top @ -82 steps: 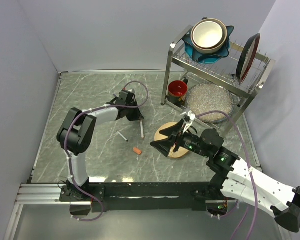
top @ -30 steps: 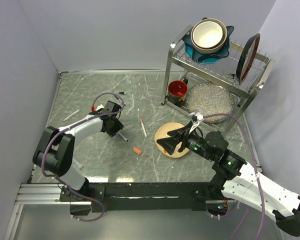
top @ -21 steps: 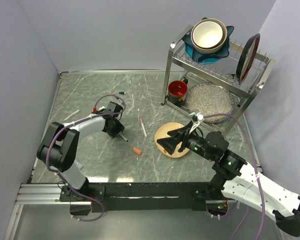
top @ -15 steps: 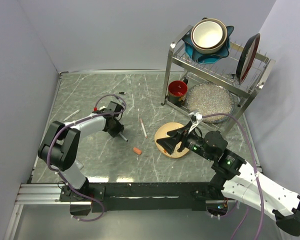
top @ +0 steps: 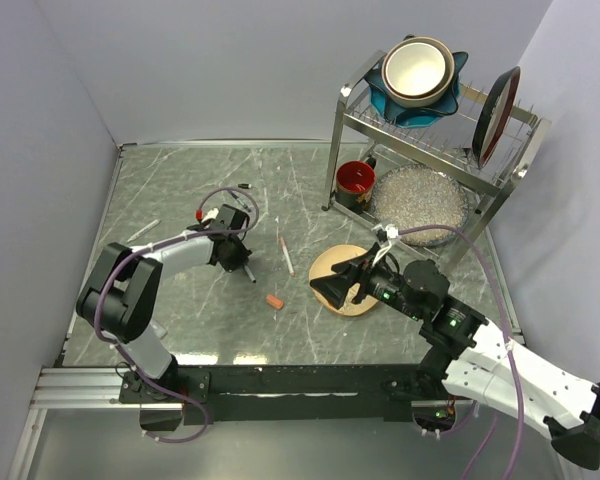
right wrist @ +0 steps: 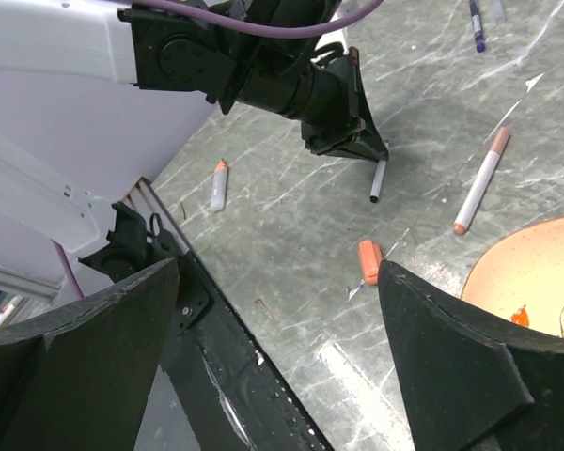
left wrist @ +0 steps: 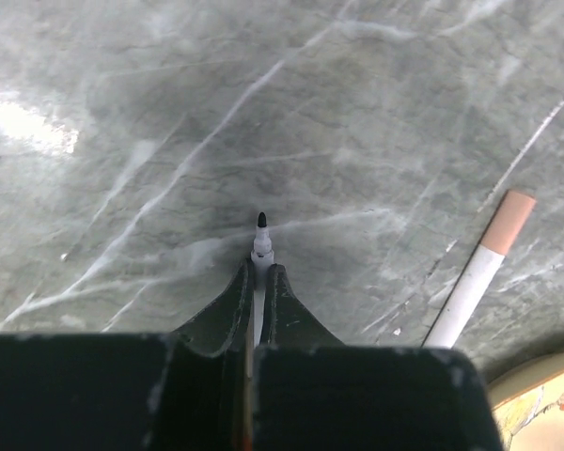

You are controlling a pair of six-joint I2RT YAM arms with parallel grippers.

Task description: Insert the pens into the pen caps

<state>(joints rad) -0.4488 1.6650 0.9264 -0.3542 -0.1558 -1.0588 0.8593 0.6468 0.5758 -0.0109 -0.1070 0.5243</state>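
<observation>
My left gripper (top: 235,256) is shut on a grey pen (top: 247,273) low over the table. In the left wrist view the pen's black tip (left wrist: 260,222) sticks out past the closed fingers (left wrist: 237,299). A white pen with a reddish tip (top: 284,256) lies just to the right and also shows in the left wrist view (left wrist: 477,272). An orange pen cap (top: 274,301) lies in front of it. My right gripper (top: 332,287) is open and empty, hovering right of the cap (right wrist: 368,261). A black pen (top: 244,186) lies farther back and a white pen (top: 143,231) far left.
A round wooden disc (top: 332,262) lies under my right gripper. A metal dish rack (top: 430,140) holds bowls and a plate at the back right, with a red cup (top: 355,180) beside its leg. The table's front rail (right wrist: 216,376) shows below my right gripper.
Since 2.7 s ago my left gripper moved forward and left from the white pen's far end onto the grey pen. In the last second it only turned slightly. My right gripper shifted little.
</observation>
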